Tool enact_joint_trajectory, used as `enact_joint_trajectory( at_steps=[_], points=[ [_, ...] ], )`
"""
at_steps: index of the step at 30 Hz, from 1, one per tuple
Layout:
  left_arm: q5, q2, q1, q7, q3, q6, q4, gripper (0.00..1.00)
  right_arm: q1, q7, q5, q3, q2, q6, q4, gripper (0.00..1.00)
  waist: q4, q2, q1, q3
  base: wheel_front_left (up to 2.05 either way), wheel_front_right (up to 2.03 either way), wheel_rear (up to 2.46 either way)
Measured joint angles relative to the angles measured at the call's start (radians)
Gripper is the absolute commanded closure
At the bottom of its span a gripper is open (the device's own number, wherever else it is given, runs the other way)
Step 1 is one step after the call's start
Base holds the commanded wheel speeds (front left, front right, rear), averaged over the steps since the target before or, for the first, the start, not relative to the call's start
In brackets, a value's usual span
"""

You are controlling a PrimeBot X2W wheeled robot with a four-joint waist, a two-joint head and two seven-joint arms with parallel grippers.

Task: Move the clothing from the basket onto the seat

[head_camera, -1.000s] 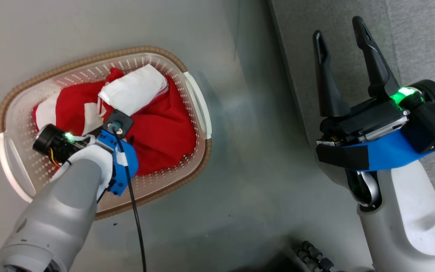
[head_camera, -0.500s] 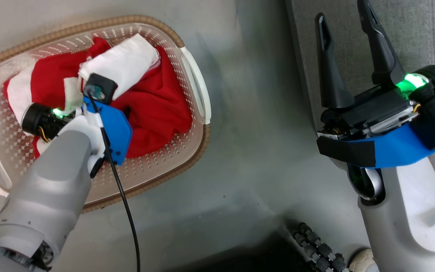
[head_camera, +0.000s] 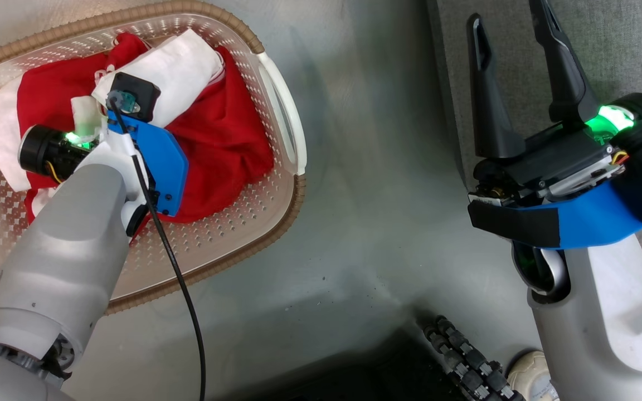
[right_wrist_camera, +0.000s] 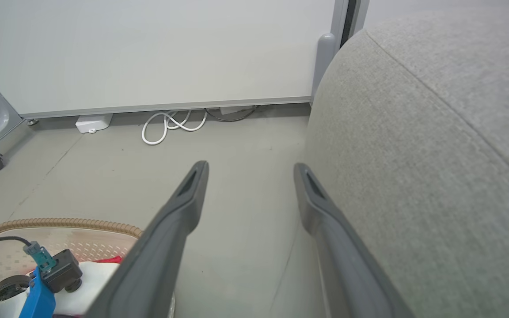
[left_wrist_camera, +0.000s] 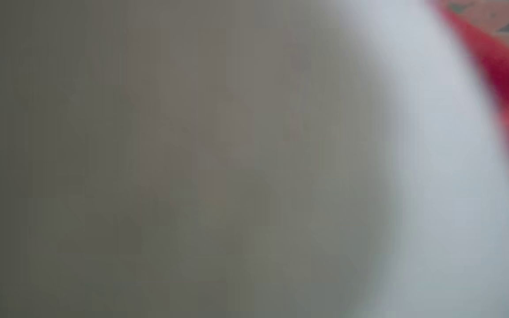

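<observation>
The left end effector (head_camera: 95, 133) is plunging nose-down into the clothing (head_camera: 226, 145), and its fingers are hiding under its own wrist and blue bracket, so I cannot tell whether they are spread or pinching cloth. The left wrist view is giving a close blur of pale fabric with a sliver of red at the upper right (lens practically against the cloth, by the look of it). Both red garments are lying heaped inside the basket (head_camera: 276, 223), a white panel (head_camera: 181, 61) bunched on top with its long axis running diagonally up toward the basket's far right corner, just beside the left wrist. So the load is sitting directly beneath the left arm, clearly the nearer one. Over on the other side, the right end effector (head_camera: 510, 22) is hanging with its two dark fingers spread apart and nothing between them, poised over the edge of the seat (head_camera: 605, 50). The right wrist view is showing that grey cushion bulging just to the right of its fingers. A strip of bare floor (head_camera: 365, 195) is separating basket from seat, so I judge any carry is going to run rightward across that gap.
</observation>
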State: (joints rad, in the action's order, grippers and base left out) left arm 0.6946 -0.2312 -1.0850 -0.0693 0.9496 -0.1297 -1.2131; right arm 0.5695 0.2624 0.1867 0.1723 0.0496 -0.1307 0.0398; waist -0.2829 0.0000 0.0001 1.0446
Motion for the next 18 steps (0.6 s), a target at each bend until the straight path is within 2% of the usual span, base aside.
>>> enact_joint_trajectory(
  at_steps=[6,18],
  points=[
    [0.008,0.007,-0.004,0.016,0.033,0.0,-0.016,1.0,0.006,0.0,0.001,-0.008,0.0,0.0,-0.001,0.0,0.003,0.0,0.0,-0.009,0.0,0.0,0.0],
    [0.036,0.054,0.042,0.181,0.089,0.0,0.026,1.0,-0.002,0.0,-0.036,-0.028,0.0,0.0,-0.031,0.0,0.057,0.0,-0.0001,-0.108,0.0,0.0,0.0]
  ],
)
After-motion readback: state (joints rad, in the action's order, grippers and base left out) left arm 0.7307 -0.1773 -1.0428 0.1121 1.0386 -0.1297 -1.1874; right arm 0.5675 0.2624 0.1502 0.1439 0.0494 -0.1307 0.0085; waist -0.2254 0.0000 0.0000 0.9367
